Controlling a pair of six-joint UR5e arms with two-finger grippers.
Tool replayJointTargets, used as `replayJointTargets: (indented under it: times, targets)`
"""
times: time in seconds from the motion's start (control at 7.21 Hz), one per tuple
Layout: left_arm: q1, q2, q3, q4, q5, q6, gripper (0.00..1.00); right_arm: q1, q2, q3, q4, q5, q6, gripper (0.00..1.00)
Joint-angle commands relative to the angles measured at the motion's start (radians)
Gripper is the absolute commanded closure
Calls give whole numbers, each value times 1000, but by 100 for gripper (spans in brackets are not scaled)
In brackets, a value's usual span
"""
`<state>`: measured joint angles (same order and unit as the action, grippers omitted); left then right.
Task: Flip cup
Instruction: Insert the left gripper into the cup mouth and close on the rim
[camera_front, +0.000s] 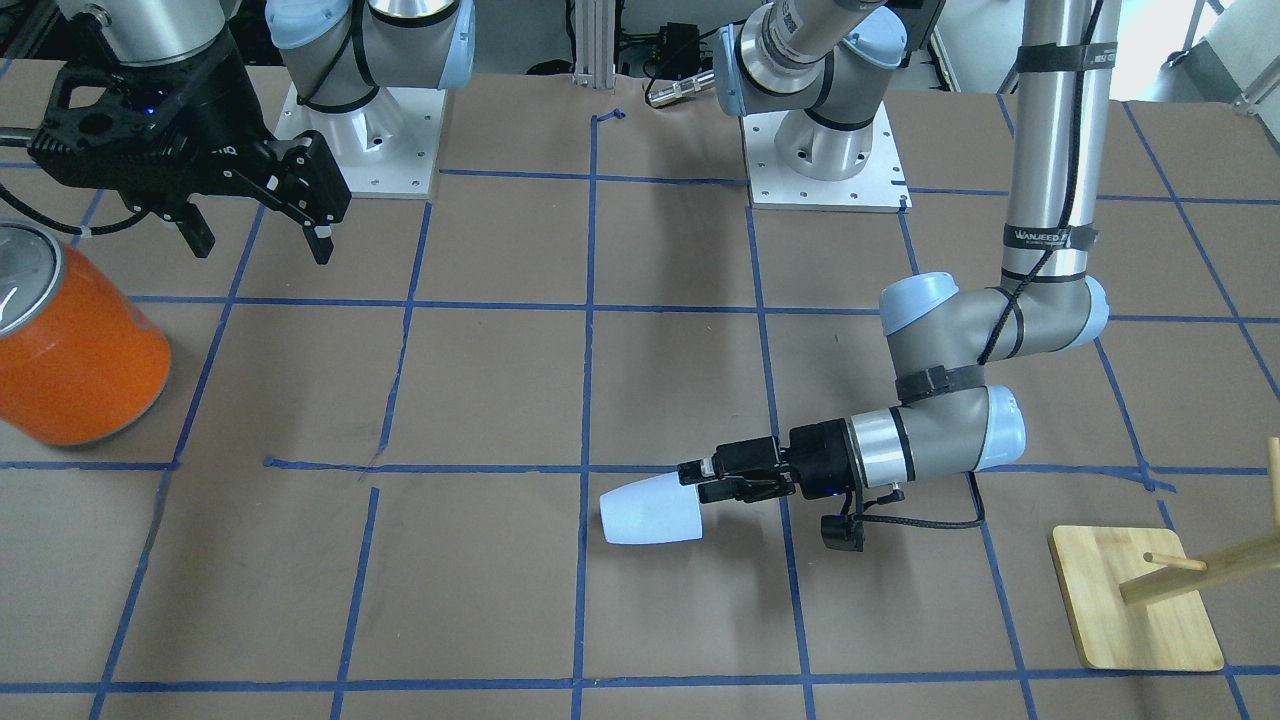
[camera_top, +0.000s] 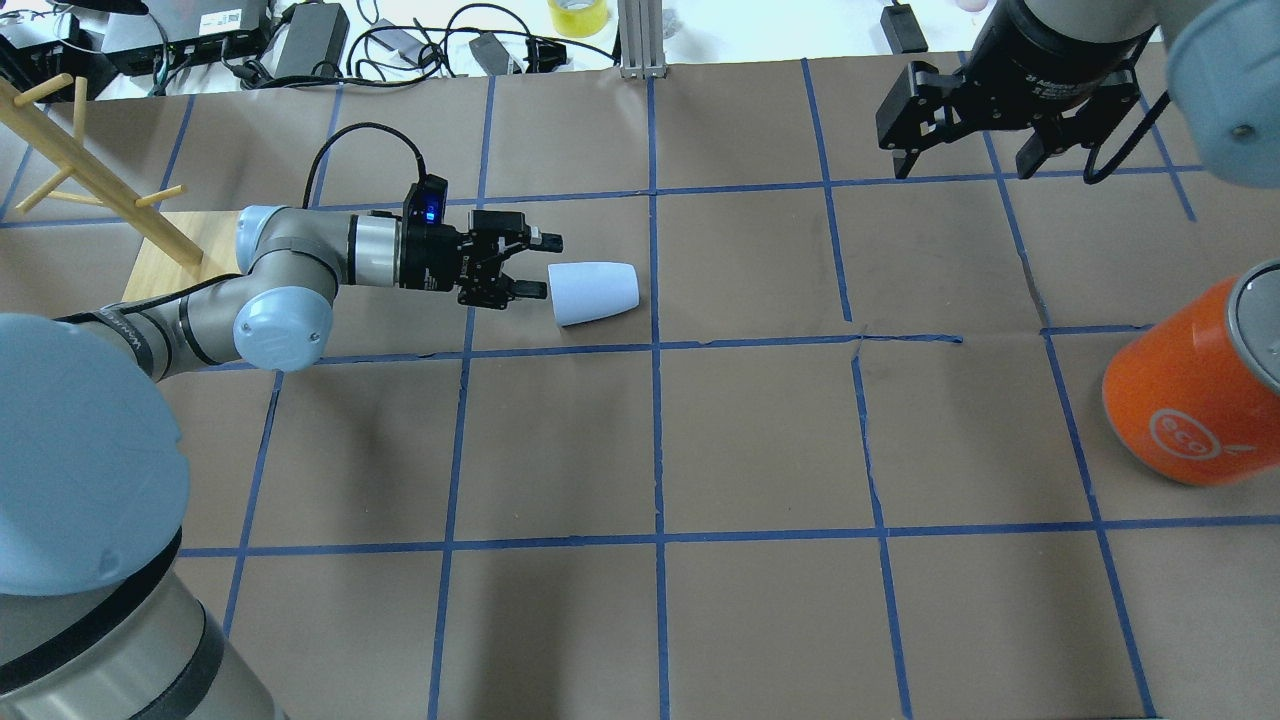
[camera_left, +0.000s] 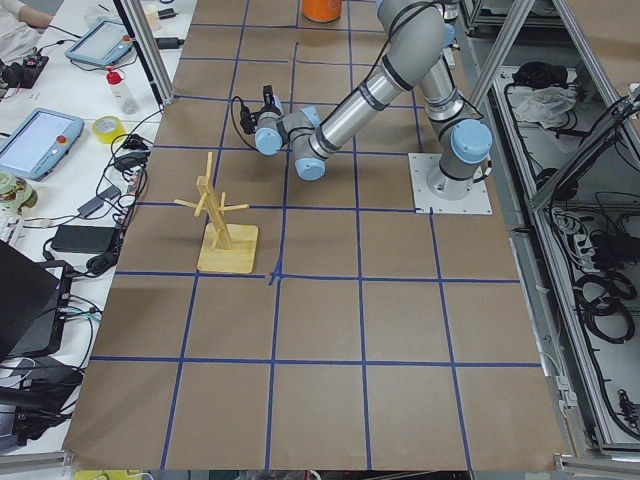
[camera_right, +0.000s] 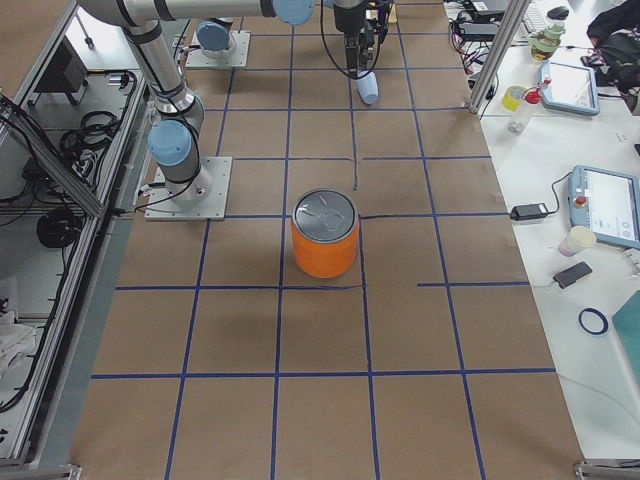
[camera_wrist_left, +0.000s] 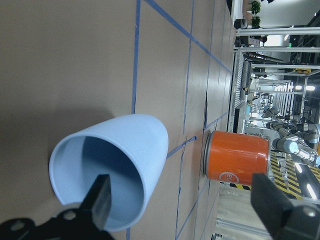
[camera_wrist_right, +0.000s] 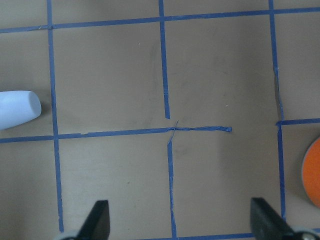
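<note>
The pale blue-white cup (camera_top: 597, 292) lies on its side on the brown table, its open mouth turned toward my left gripper (camera_top: 540, 266). That gripper is open and level with the table. In the left wrist view one finger (camera_wrist_left: 100, 200) sits in front of the cup's (camera_wrist_left: 120, 165) light blue inside and the other finger (camera_wrist_left: 275, 210) stands outside the wall. Whether a finger touches the rim I cannot tell. The front view shows the cup (camera_front: 652, 510) just off the left gripper (camera_front: 697, 481). My right gripper (camera_top: 965, 165) hangs open and empty, high over the far right.
A large orange can (camera_top: 1190, 390) with a silver lid stands at the table's right side. A wooden peg rack (camera_top: 70, 160) on a board stands behind the left arm. Blue tape lines grid the table (camera_top: 760, 440).
</note>
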<state>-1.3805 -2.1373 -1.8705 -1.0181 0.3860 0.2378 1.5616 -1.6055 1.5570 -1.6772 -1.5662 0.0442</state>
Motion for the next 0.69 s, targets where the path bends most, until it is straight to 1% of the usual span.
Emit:
replayJointTargets:
  times: [0.0,0.42,0.55]
  targets:
    - [-22,-3,1,1,-24,-37,0,0,-1,0,-3,0,0,0]
    - [-22,-3,10,1,-15,-35,0,0,-1,0,-3,-2,0,0]
    - [-22,-9,26,24,-18,-35,0,0,-1,0,-3,-2,0,0]
